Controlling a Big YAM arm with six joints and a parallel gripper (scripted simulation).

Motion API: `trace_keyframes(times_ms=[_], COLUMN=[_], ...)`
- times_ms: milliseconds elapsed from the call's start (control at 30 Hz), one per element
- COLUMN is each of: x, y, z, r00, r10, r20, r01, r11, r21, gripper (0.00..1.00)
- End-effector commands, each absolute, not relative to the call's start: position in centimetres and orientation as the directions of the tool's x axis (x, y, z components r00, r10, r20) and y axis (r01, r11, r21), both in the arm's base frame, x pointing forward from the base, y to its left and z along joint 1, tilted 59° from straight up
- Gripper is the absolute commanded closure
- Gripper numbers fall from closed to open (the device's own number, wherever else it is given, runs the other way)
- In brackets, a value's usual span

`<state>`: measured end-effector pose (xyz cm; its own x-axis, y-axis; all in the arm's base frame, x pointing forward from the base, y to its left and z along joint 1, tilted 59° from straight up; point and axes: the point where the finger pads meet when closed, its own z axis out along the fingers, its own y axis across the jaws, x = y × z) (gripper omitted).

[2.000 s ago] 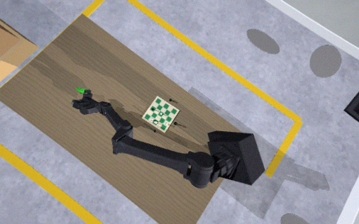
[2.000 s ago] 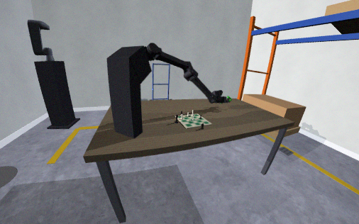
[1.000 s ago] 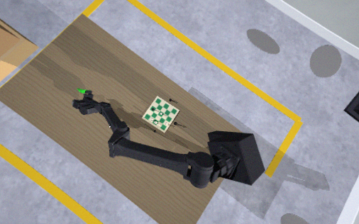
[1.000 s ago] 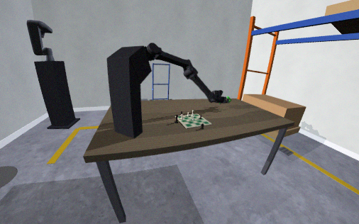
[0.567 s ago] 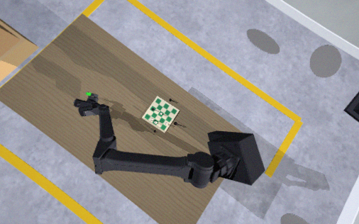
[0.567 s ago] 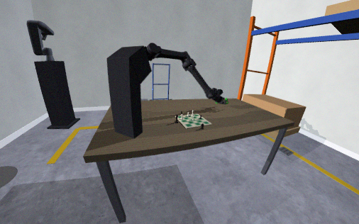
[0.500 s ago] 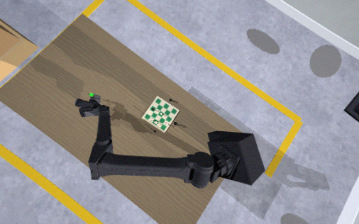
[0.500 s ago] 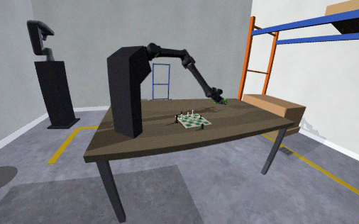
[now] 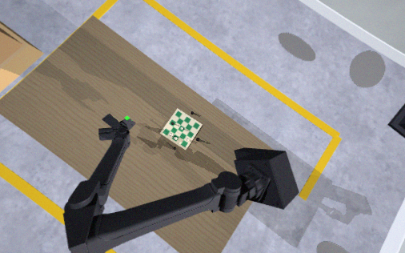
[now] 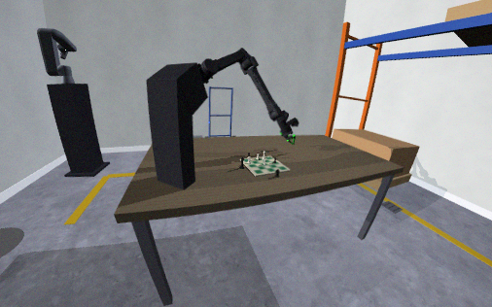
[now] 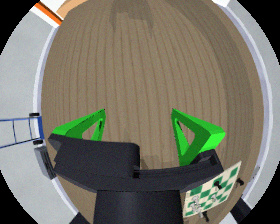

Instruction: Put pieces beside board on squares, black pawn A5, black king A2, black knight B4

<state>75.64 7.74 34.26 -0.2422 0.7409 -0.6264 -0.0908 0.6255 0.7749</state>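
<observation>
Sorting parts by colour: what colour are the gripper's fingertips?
Bright green fingertips; the wrist view shows them best.

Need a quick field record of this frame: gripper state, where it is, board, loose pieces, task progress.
gripper: open, holding nothing
gripper position: above bare table top, off to one side of the board, not over any square
board: green and cream chessboard flat on the wooden table
pieces on board: a few, black and white; types too small to tell
pieces beside board: three dark pieces, at and
arm base: dark pedestal on the table
progress: no piece placed yet
</observation>
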Motion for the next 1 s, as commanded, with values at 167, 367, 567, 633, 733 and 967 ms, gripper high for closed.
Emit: trace_keyframes(times_ms=[167,367,567,633,733,967], x=[63.2,56.2,48.3,46.6,44.8,43.8], y=[9.3,10.1,11.0,11.2,11.4,11.4], z=[27.2,22.4,17.3,16.3,15.2,14.6], r00=[-0.449,-0.506,-0.518,-0.513,-0.507,-0.501], r10=[0.851,0.858,0.847,0.842,0.837,0.834], r20=[-0.272,-0.085,0.122,0.165,0.208,0.232], r01=[0.143,0.295,0.465,0.501,0.536,0.556], r11=[0.369,0.265,0.159,0.137,0.116,0.105], r21=[0.918,0.918,0.871,0.855,0.836,0.824], gripper=[0.0,0.0,0.0,0.0,0.0,0.0])
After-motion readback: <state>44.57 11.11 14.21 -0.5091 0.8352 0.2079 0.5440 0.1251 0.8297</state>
